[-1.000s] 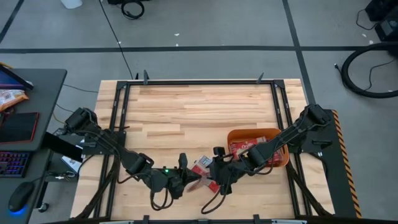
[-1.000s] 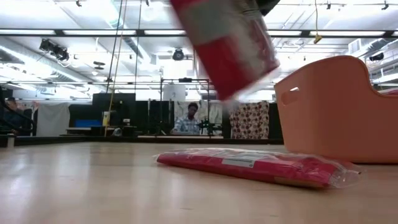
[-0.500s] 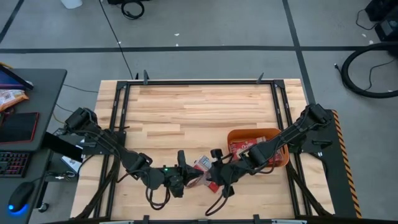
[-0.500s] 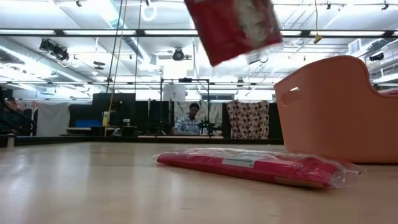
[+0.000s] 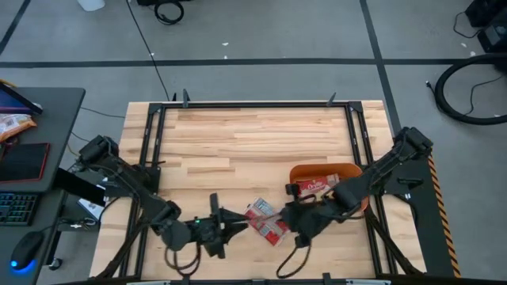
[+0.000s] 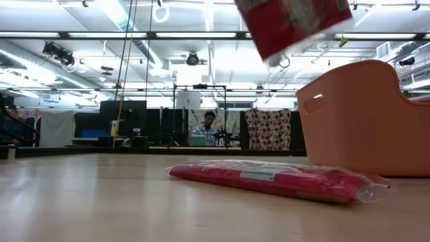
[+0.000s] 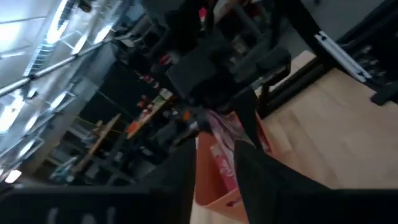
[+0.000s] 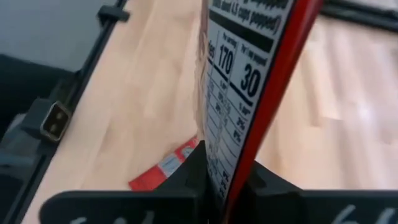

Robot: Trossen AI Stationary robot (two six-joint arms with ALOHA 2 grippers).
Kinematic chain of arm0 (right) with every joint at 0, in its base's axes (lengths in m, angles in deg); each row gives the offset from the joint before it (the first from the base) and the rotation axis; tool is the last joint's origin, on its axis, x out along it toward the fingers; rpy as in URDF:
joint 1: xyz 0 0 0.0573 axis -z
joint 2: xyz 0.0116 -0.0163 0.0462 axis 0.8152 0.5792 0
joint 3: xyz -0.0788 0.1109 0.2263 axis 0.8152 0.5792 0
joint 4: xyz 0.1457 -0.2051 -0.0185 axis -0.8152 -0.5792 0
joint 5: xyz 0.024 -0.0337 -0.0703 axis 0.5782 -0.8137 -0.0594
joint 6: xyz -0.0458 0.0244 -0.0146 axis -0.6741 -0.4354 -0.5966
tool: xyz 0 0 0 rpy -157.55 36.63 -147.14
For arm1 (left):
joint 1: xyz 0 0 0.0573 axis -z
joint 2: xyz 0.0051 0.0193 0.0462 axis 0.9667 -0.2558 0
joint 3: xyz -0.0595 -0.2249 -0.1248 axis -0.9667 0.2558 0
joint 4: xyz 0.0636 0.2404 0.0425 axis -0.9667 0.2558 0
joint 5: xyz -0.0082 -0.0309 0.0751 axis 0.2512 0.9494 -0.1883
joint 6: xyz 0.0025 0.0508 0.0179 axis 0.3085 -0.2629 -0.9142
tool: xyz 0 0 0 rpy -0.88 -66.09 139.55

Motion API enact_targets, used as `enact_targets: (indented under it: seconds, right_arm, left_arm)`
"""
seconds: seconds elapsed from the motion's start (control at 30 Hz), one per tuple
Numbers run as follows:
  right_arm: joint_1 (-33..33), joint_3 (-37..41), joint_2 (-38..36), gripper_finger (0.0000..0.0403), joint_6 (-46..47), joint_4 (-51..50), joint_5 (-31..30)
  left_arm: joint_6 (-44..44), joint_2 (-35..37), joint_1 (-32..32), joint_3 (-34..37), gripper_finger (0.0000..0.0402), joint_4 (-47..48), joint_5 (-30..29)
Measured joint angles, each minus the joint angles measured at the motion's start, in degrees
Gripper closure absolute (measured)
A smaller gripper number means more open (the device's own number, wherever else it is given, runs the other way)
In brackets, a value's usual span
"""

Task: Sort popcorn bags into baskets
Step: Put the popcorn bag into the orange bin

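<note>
My right gripper (image 5: 291, 215) is shut on one red popcorn bag (image 6: 292, 23), which is held high above the table near its front edge. The right wrist view shows this bag (image 8: 249, 81) edge-on. A second popcorn bag (image 6: 269, 180) lies flat on the wood below it (image 5: 268, 227). The orange basket (image 5: 350, 171) stands just to the right and has red bags inside (image 5: 313, 187). My left gripper (image 5: 228, 222) stands open a little to the left of both bags, with the raised bag's end still between its fingers (image 7: 186, 180). My right gripper pinches one end of the bag (image 8: 217, 155) between its two fingers, which press on its two flat faces. The fingers come slanting down from the table's right side. The bag sticks out beyond them, tilted and lifted clear of the table.
The far half of the table is bare wood (image 5: 253, 142). Dark frame rails (image 5: 154, 150) run along the table's sides. A desk with a keyboard (image 5: 20, 207) stands left of the table. A person (image 6: 209, 128) sits far back in the room.
My right gripper has shut on the raised bag and carried it toward the table's right edge, nearer the basket. My left gripper has opened, let go of that bag and risen a little. The bag on the table has stayed put.
</note>
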Motion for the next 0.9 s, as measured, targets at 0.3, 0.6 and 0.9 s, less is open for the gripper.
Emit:
enact_targets:
  seconds: [0.3,0.6,0.9]
  right_arm:
    - [-6.48,-0.02,-6.29,0.0382,7.19,-12.46,-15.59]
    - [-6.29,-0.02,-10.84,0.0375,29.74,-41.62,-12.14]
    - [-4.4,0.11,-4.08,0.0375,39.69,-58.77,-3.05]
  left_arm:
    - [9.75,1.54,1.68,-0.02,0.0265,0.74,-5.13]
    - [30.83,1.54,-0.55,-0.02,0.0269,13.79,1.07]
    - [43.51,1.54,-5.74,0.0,0.0269,23.92,14.42]
